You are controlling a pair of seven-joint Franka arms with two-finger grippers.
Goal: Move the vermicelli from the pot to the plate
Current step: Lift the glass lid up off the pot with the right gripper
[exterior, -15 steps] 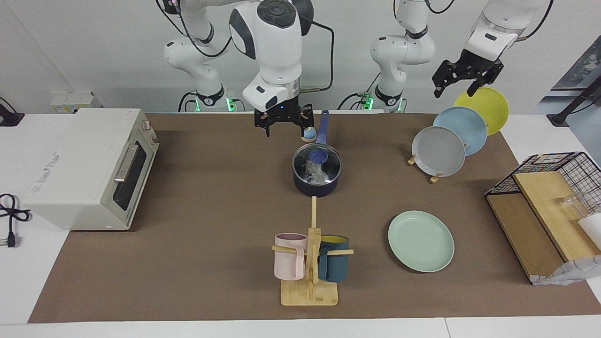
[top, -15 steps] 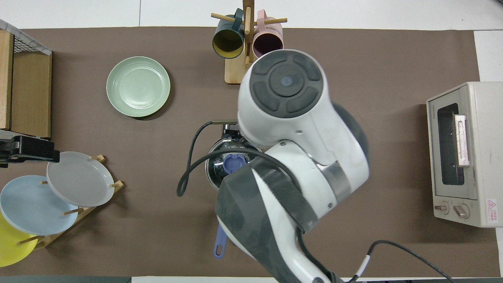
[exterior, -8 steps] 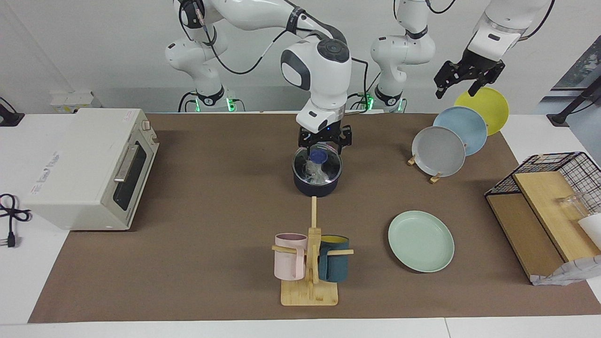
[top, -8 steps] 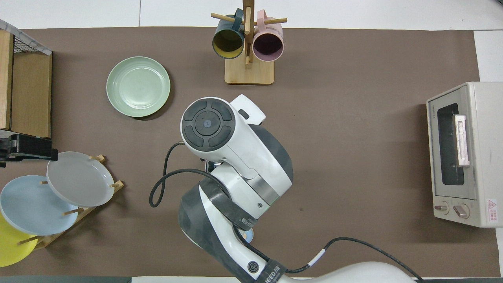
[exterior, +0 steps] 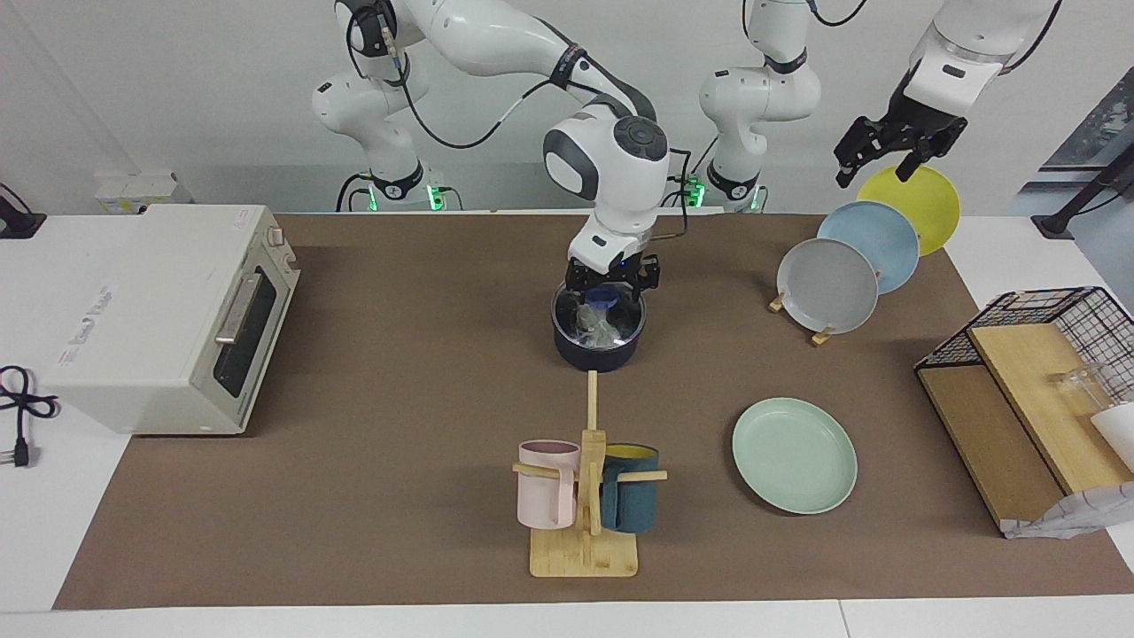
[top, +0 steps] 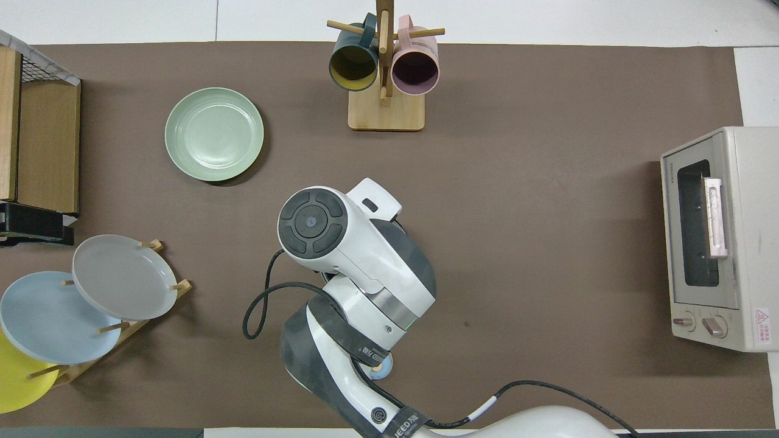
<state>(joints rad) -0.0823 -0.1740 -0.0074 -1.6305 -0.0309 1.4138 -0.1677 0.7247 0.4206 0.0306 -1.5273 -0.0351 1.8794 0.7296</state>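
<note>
The dark navy pot (exterior: 597,352) stands mid-table with a clear glass lid (exterior: 620,325) on it. The white vermicelli (exterior: 595,329) shows through the lid, inside the pot. My right gripper (exterior: 611,285) is open, low over the lid, with its fingers on either side of the blue knob (exterior: 605,297). The pot's handle is hidden by the right arm. In the overhead view that arm hides the pot. The mint-green plate (exterior: 795,455) lies empty, farther from the robots, toward the left arm's end; it also shows in the overhead view (top: 214,134). My left gripper (exterior: 877,161) is open, high over the plate rack.
A rack (exterior: 824,335) holds grey, light blue and yellow plates. A mug tree (exterior: 585,496) with pink and dark teal mugs stands farther out than the pot. A toaster oven (exterior: 168,319) sits at the right arm's end, a wire basket (exterior: 1036,306) at the left arm's.
My right gripper moved sideways and dropped down around the knob. My left gripper drifted slightly toward the left arm's end.
</note>
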